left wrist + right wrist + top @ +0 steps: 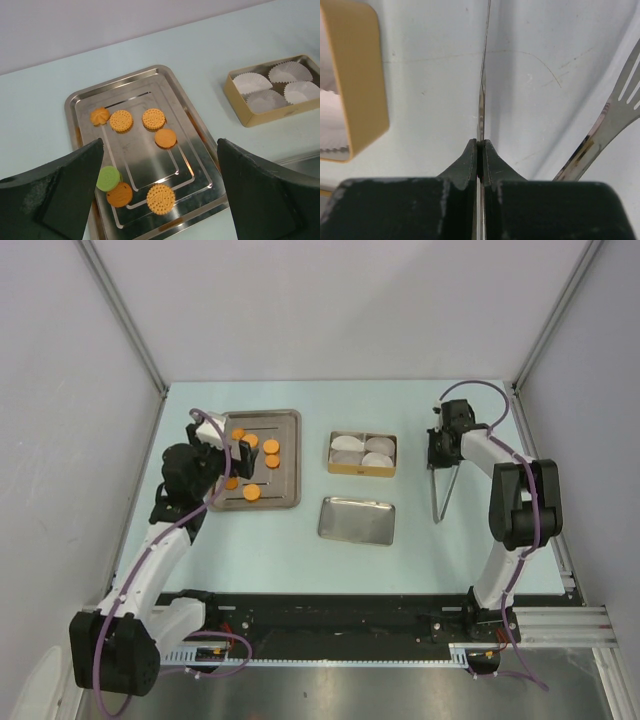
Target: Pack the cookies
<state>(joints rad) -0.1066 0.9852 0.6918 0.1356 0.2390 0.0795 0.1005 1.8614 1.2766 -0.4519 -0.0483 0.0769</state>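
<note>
Several orange cookies (153, 119) and one light green cookie (108, 178) lie flat on a steel tray (165, 70); the cookies (271, 446) and the tray (292, 420) sit at the left of the top view. My left gripper (160, 143) hovers over the tray's left side, open wide, with nothing between its fingers (65, 185). It also shows from above (238, 452). My right gripper (481, 145) is shut on one thin arm of the metal tongs (483, 75). Their other, slotted arm (615, 115) splays out to the right. From above, the tongs (441, 495) trail from the right gripper (437, 455) toward the near edge.
A tan box (362, 472) holding white paper liners (350, 445) stands mid-table; its wall (235, 102) shows in the left wrist view and its rim (367, 75) in the right wrist view. A smaller steel tray (357, 520) lies in front of it.
</note>
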